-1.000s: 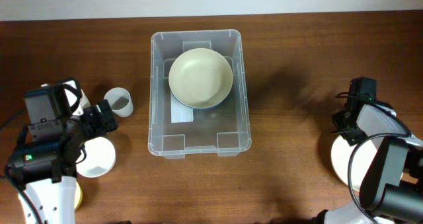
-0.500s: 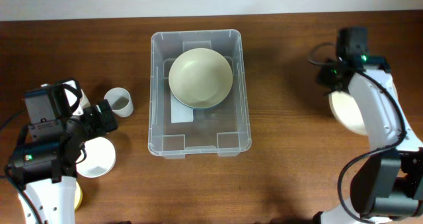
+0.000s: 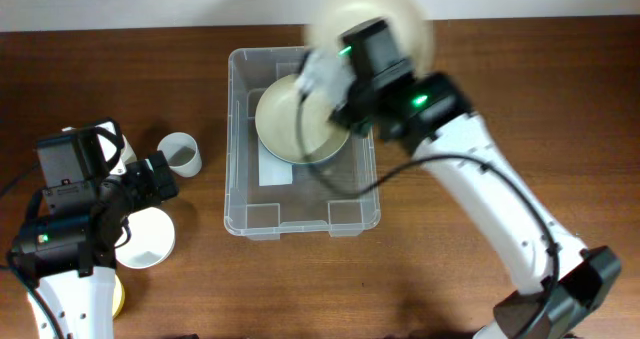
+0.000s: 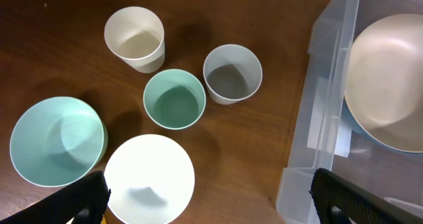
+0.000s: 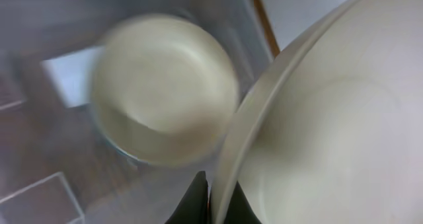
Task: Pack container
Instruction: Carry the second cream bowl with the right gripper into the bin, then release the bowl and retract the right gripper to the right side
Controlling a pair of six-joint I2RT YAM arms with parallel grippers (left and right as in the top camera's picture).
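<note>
The container point(image 3: 232, 179) is a clear rectangular tub in the middle of the table with a white label point(image 3: 275, 172) on its base. A cream bowl point(image 3: 290, 129) lies in its far half. My right gripper point(image 5: 213, 201) is shut on the rim of a second cream bowl point(image 5: 330, 118), held tilted above the tub's far right corner and blurred in the overhead view point(image 3: 385, 14). My left gripper point(image 4: 208, 204) is open and empty over the table left of the tub point(image 4: 317, 138).
Left of the tub stand a white cup point(image 4: 135, 39), a grey cup point(image 4: 232, 73), a green cup point(image 4: 174, 98), a teal bowl point(image 4: 56, 140) and a white bowl point(image 4: 150, 178). The right arm stretches diagonally over the table's right half.
My right arm has lifted the cream bowl from the right side of the table and swung it fast to the left, over the tub. The left arm has not moved.
</note>
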